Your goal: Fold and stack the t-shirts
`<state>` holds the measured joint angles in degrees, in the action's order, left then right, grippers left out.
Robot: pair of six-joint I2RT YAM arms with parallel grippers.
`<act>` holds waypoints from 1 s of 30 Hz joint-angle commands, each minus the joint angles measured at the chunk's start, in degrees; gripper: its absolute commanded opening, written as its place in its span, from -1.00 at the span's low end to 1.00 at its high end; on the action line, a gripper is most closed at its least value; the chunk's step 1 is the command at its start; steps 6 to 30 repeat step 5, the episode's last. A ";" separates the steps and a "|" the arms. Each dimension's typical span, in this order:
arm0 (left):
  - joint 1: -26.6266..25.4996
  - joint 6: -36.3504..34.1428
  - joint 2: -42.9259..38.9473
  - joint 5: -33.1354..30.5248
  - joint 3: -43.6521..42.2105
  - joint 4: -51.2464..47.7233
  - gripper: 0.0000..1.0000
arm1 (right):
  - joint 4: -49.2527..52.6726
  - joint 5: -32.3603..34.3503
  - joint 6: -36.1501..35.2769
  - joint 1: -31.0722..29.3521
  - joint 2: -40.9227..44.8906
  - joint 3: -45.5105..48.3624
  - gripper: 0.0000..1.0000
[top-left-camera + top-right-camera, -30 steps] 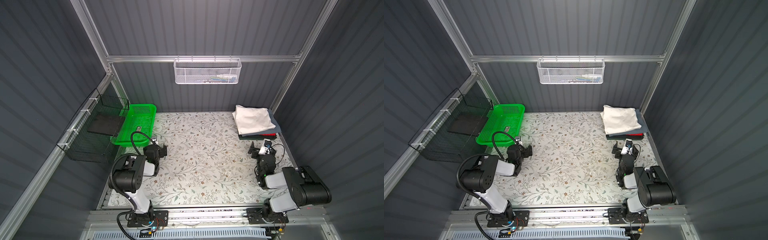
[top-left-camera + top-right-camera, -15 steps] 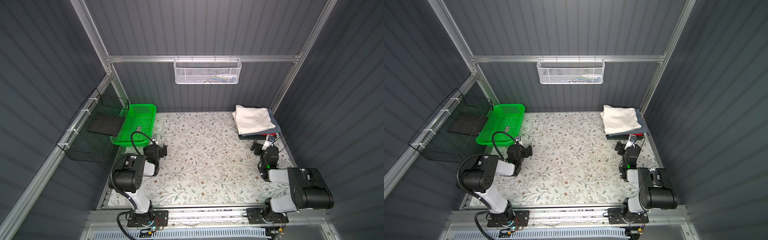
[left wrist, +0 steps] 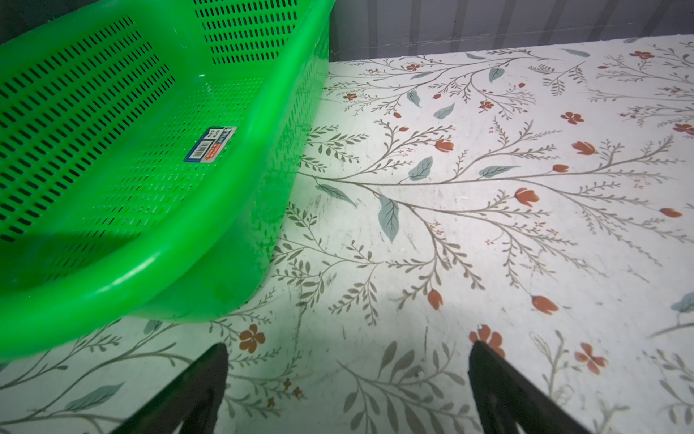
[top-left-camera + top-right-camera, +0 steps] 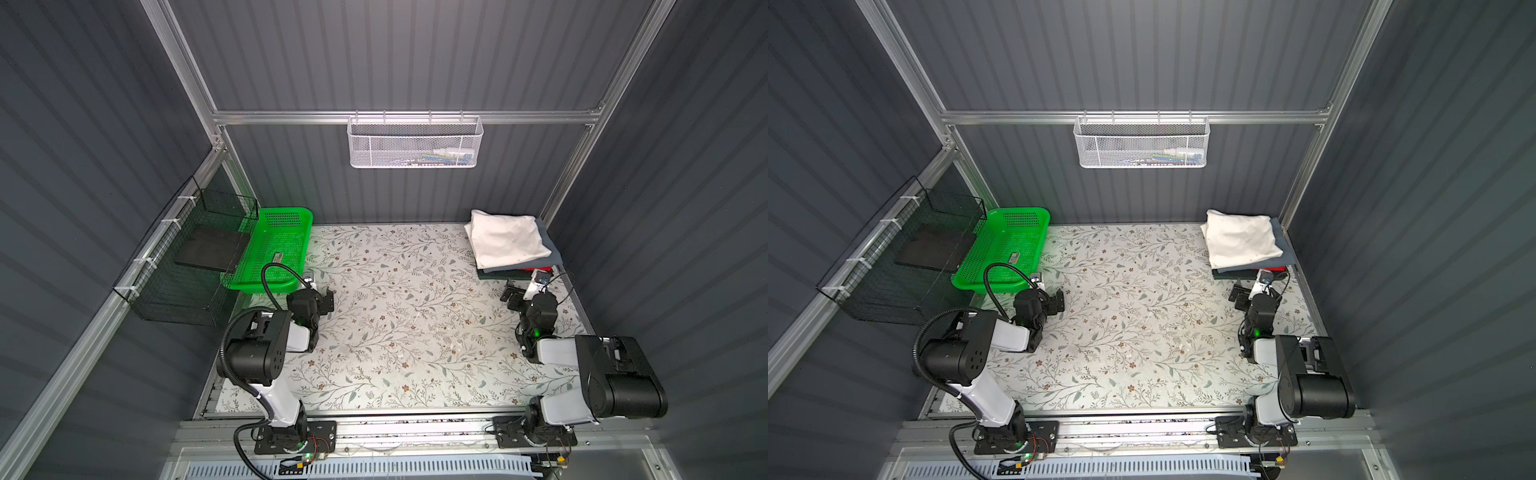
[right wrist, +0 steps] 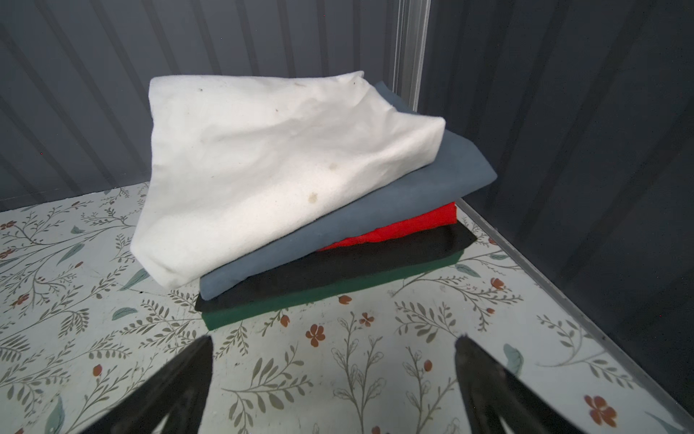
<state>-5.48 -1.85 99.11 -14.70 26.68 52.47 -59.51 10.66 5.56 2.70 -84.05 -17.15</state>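
Item: 5 folded t-shirts, 1 pile, far right corner: cream-white tee on top, near square with no clear long axis, lying askew over grey-blue tee, red tee, black tee and green tee. My left gripper and right gripper are spread and empty above the floral table covering, the right one just short of the pile. Ribbed grey walls stand around.
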 commanded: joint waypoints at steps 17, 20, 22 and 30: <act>0.03 0.53 -0.69 0.62 0.16 0.29 0.99 | 0.01 -0.23 0.35 -0.06 0.24 0.27 0.99; 0.03 0.53 -0.69 0.62 0.16 0.29 0.99 | 0.01 -0.23 0.35 -0.06 0.24 0.27 0.99; 0.03 0.53 -0.69 0.62 0.16 0.29 0.99 | 0.01 -0.23 0.35 -0.06 0.24 0.27 0.99; 0.03 0.53 -0.69 0.62 0.16 0.29 0.99 | 0.01 -0.23 0.35 -0.06 0.24 0.27 0.99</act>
